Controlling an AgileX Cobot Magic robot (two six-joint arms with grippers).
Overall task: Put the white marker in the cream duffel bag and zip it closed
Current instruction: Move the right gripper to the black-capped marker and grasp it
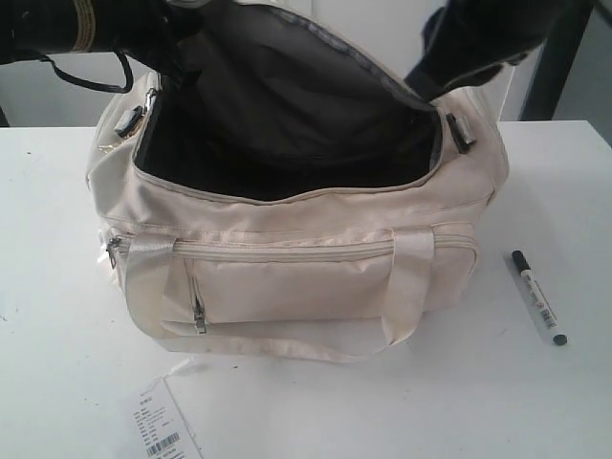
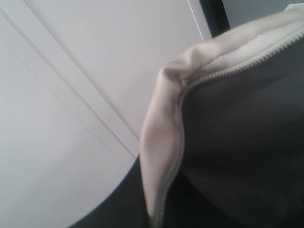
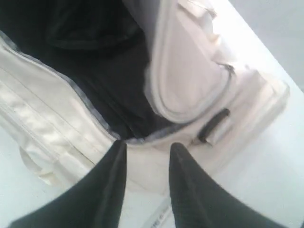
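1. The cream duffel bag [image 1: 287, 277] sits on the white bench [image 1: 57, 382] with its main zip undone. The mouth gapes wide on the dark lining [image 1: 287, 124], and the back flap stands raised.
2. The white marker [image 1: 538, 296] lies flat on the bench just to the right of the bag, apart from it and outside it. Its black cap points away towards the back.
3. The left arm [image 1: 67, 29] reaches in from behind the bag's left end, up at the raised flap. Its end is lost against the dark lining. The left wrist view shows the bag's cream zip edge [image 2: 161, 142] pressed close, with the dark fingers blurred on either side of it. The left pincer is closed.
4. The right arm [image 1: 478, 43] slants down from the upper right and stops above the bag's right end.
5. The right pincer [image 3: 147, 145] points down at the bag's end, near the dark zip tab [image 3: 213, 126]. Its two dark fingers [image 3: 111, 180] stand apart with nothing between them, so it is open and empty.
6. A paper barcode tag [image 1: 163, 432] lies on the bench in front of the bag, towards its left.
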